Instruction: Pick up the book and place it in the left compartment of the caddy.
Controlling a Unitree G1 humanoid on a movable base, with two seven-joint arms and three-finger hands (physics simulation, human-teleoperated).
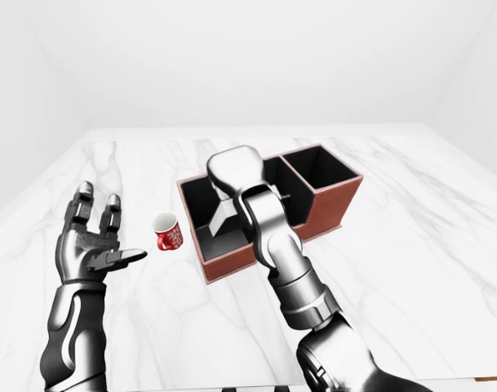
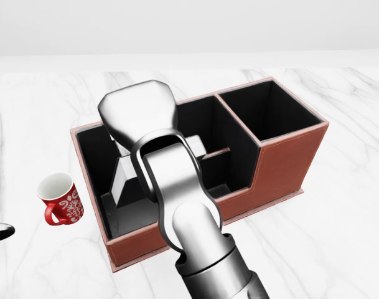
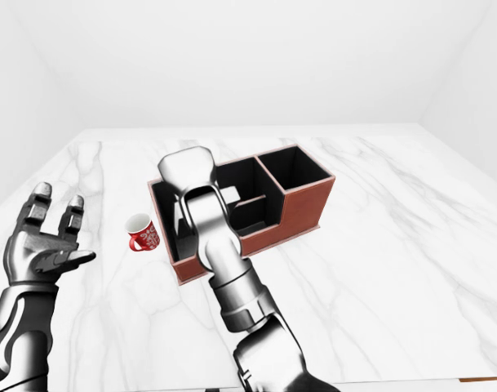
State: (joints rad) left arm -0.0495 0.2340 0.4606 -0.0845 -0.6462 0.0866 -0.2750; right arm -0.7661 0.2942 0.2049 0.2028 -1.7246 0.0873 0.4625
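Note:
The brown caddy [image 2: 287, 163] with black compartments lies on the white marble table. A grey book [image 2: 122, 182] is tilted over its left compartment. My right hand [image 2: 139, 112] hangs over that compartment, right above the book's top. Its back faces the cameras and hides the fingers, so I cannot tell whether they hold the book. My left hand [image 1: 109, 230] is open and empty, palm up, to the left of the caddy in the left-eye view.
A red mug with a white pattern [image 2: 62, 199] stands just left of the caddy, between it and my left hand. The marble table [image 1: 411, 269] stretches wide to the right. White walls stand behind it.

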